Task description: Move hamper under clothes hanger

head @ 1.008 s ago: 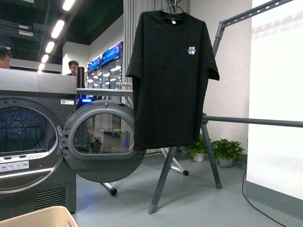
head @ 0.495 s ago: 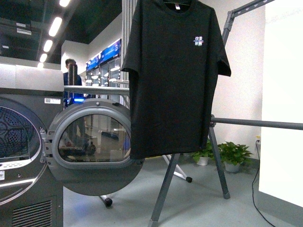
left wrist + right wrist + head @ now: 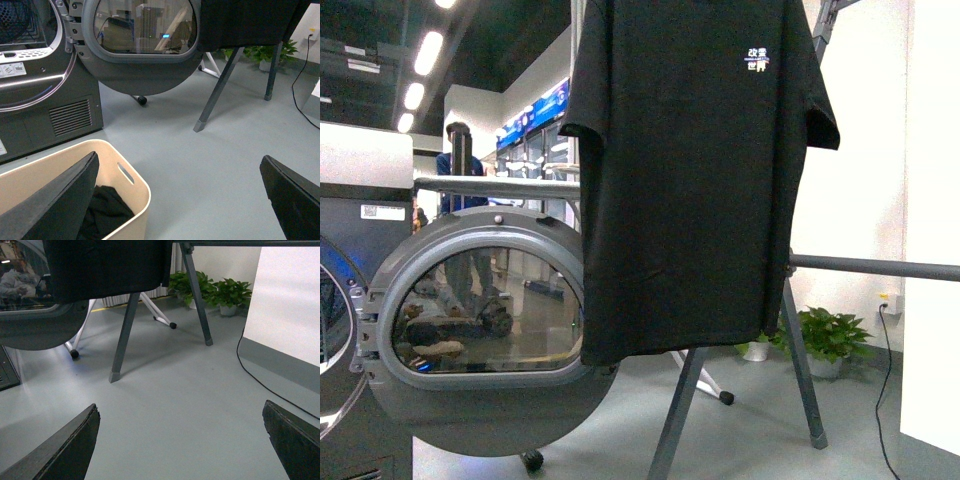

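The black T-shirt with a small white chest logo hangs on a grey rack in the front view; the hanger's hook is cut off above the frame. Its hem also shows in the left wrist view and the right wrist view. The cream-beige hamper stands on the floor by the dryer, seen only in the left wrist view, with dark clothing inside. My left gripper is open and empty, one finger over the hamper. My right gripper is open and empty above bare floor.
The grey dryer stands with its round door swung open toward the rack. Slanted rack legs stand on the grey floor, a horizontal bar runs right. Potted plants, a black cable and a white panel lie to the right.
The front view has moved closer and to the right: the shirt and dryer door grew larger, the hanger hook left the top of frame, and the hamper's rim dropped out of view.
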Controlling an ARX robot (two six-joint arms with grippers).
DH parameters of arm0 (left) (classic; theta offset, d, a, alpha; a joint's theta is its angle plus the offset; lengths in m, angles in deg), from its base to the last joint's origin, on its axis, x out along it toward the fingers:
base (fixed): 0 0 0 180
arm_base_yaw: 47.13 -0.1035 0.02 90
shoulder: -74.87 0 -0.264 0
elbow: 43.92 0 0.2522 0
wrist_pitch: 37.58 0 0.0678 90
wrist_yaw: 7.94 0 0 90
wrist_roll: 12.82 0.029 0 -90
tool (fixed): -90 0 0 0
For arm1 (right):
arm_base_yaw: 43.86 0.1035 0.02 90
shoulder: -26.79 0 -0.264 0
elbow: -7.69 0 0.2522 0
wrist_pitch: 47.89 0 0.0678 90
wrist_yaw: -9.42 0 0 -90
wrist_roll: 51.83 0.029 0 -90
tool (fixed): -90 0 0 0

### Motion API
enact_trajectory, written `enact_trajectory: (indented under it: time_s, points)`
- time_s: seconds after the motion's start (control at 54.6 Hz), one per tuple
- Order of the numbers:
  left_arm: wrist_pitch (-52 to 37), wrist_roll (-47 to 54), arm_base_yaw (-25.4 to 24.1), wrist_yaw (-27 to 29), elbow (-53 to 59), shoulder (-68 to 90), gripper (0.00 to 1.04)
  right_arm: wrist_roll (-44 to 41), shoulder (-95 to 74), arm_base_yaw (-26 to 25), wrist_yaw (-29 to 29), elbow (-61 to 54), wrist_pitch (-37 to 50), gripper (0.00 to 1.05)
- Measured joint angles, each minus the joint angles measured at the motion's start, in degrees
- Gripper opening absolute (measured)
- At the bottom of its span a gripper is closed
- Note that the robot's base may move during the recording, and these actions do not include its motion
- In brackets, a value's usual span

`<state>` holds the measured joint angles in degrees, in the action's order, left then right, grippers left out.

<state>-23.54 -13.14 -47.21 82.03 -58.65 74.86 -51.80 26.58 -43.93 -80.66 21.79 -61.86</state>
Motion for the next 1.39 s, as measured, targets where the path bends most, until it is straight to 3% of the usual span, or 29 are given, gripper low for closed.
enact_trajectory:
  time_s: [1.136,1.191,1.228,1.264,1.393]
  points:
    - [0.0,0.0,0.1,0.0,0.0,0.0,0.98,0.0,0.0,0.1,0.0,0.0,0.0,0.97]
    - [2.1,-2.8,-0.5,2.1,-1.2,3.5,0.98,0.3,-0.1,-0.1,-0.6,0.0,-0.2,0.97]
    - [-2.2,-5.3,-3.6,0.9,-3.0,12.7,0.98,3.0,-3.9,-2.0,-7.8,1.5,-1.4,0.97]
    - [-10.1,-5.9,-6.5,-0.2,-6.1,23.7,0.98,5.8,-12.2,-2.3,-13.1,3.6,3.1,0.97]
    - [-27.2,-6.2,-8.9,-1.1,-19.3,53.1,0.98,6.7,-36.3,2.7,-14.4,10.4,20.3,0.97]
